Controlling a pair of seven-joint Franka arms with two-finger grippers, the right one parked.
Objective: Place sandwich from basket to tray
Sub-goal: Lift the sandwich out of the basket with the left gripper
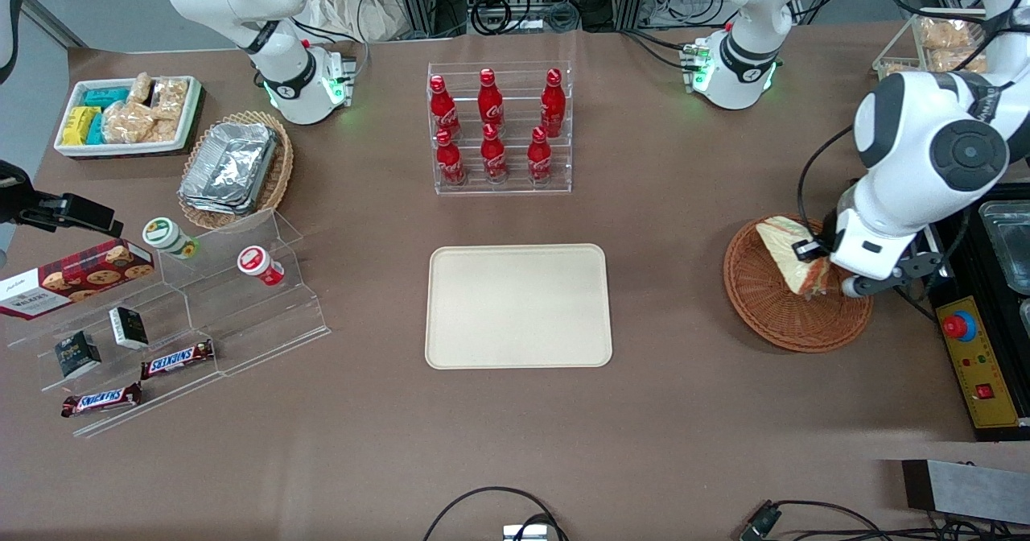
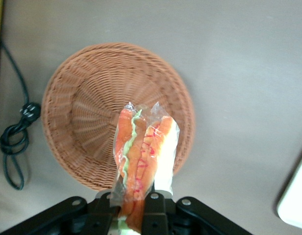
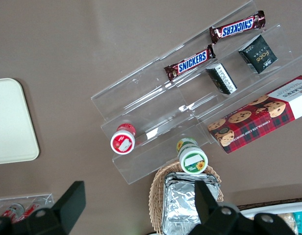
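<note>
Brown matting covers the desk (image 1: pixel 684 412) in front of you, and nearest the front camera at its middle lies the tray (image 1: pixel 518 306), bare, flat, its long side running across the desk. Toward the working arm's end sits the basket (image 1: pixel 772 315), and over it your claw (image 2: pixel 133 198) is closed on the sandwich (image 2: pixel 143 152): the wrist view shows the two fingers (image 2: pixel 153 205) pinching one end of the wrapped wedge, with the basket's weave (image 2: pixel 87 122) visible underneath, so I judge the sandwich lifted clear of it, though the front view alone would not settle that. Its long axis runs straight out from the claw, the cut edge with orange and green filling turned to the wrist camera, the free end pointing away from the fingers. Treat it as light, soft and easily crushed; the clear wrap looks slick, so it may slide or sag if you swing fast. The grip near one end leaves the rest unsupported; a hold across the bread faces nearer the middle would carry steadier. Farther from the camera than the tray stands the bottle rack (image 1: pixel 499 126).
</note>
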